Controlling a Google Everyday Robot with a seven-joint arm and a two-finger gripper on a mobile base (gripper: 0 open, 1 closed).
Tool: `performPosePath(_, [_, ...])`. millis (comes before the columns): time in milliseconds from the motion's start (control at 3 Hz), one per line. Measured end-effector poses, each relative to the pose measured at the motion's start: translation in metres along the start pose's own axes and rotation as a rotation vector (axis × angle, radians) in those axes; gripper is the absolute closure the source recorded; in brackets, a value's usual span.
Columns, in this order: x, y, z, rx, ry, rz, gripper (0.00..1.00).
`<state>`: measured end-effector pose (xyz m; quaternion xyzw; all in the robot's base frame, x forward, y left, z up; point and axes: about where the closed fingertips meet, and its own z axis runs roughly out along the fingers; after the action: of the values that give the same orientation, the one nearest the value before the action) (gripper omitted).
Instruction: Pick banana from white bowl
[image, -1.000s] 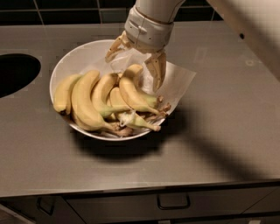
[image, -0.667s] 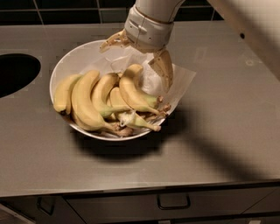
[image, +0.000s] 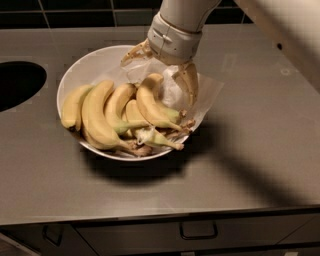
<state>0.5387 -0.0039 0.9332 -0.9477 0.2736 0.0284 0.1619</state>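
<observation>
You've got the gripper (image: 159, 77) low over the back half of the white bowl (image: 100, 62), wrist coming in from the top. Its fingers (image: 190, 82) are spread wide and released, gripping nothing: one out over the far rim on the left, the other pointing down on the right against the crinkled paper (image: 207, 95). The banana (image: 150, 102) lies in the bowl between them, blunt tip up near the wrist, brown stem end down toward the near rim, resting on the other fruit. Whether a finger touches it, you cannot tell. Other bananas (image: 95, 115) fill the left and middle of the bowl, the fattest one curving along the near left side. The paper hangs over the bowl's right edge. The bowl sits on a flat grey-brown desk (image: 260, 165), matte, with a dark round opening (image: 15, 82) cut in at the left edge. Dark tiled wall (image: 75, 10) runs along the back. Below the desk's front edge is a drawer (image: 150, 232) with a dark handle (image: 198, 231). The pale arm (image: 285, 35) crosses the top right corner, and its shadow (image: 240, 150) falls across the desk to the right of the bowl.
</observation>
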Motion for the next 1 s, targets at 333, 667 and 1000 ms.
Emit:
performPosePath(333, [0.0056, 0.0109, 0.0044, -0.014, -0.004, 0.030, 0.22])
performPosePath(667, [0.0073, 0.0171, 0.0020, -0.043, 0.005, 0.047, 0.31])
performPosePath(1000, [0.0056, 0.0096, -0.0033, -0.081, 0.023, 0.027, 0.31])
